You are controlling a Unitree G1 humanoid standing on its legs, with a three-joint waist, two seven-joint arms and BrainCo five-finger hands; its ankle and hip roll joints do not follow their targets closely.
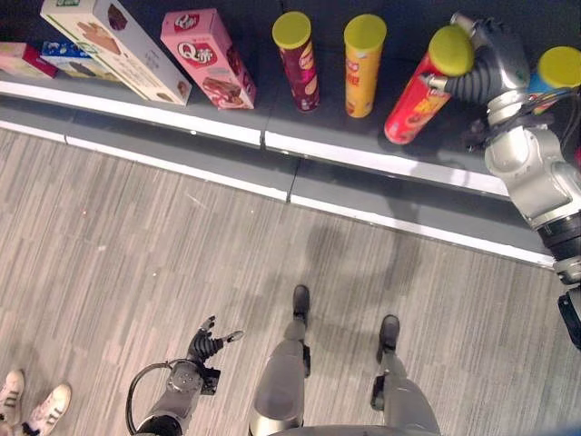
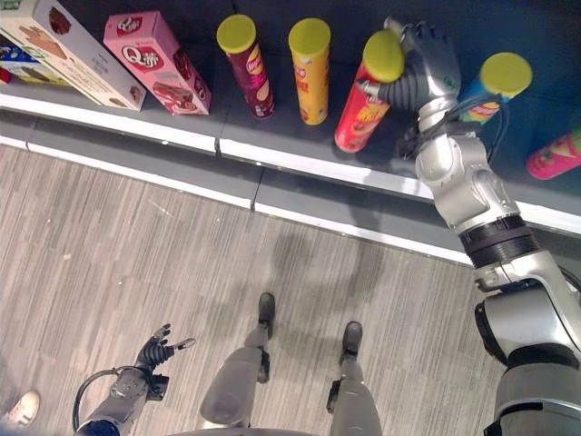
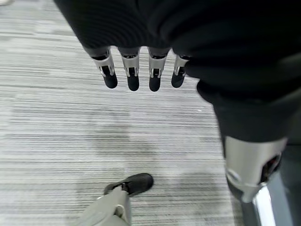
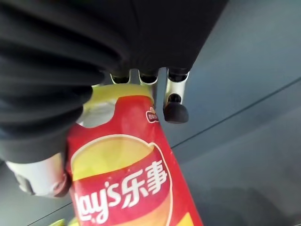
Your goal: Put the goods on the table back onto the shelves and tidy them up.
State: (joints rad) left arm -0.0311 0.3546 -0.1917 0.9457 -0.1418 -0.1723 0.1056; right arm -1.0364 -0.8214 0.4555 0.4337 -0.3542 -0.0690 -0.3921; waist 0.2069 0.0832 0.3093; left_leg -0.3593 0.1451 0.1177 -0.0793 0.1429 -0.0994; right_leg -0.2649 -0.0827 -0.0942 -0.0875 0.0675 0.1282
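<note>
Farther from the camera, the left hand (image 1: pixel 207 345) hangs low over the grey floor (image 1: pixel 136 236) with its fingers (image 3: pixel 133 77) straight and apart, holding nothing.

Up at the shelf (image 1: pixel 363 150), the right hand (image 2: pixel 427 64) is wrapped round the upper part of a red crisp tube (image 2: pixel 363 104) with a yellow-green lid; the wrist view shows the thumb on one side and the fingers (image 4: pixel 175 110) curled over the other, clamped just below the lid. That tube leans, its base on the shelf and its top tipped toward the hand. Beside it stand a yellow tube (image 1: pixel 361 65) and a dark red tube (image 1: pixel 300 64), and a blue tube (image 2: pixel 490 89) shows behind the wrist. Further along lie a pink box (image 1: pixel 207 56) and a long white box (image 1: pixel 113 45).

Such a tube is probably light, stiff cardboard with a smooth, slightly slippery skin, and its contents are fragile. A grip round the upper body suits it, firm but not crushing. Being tall and narrow, it would likely topple if let go while tilted, so it wants standing straight first.
</note>
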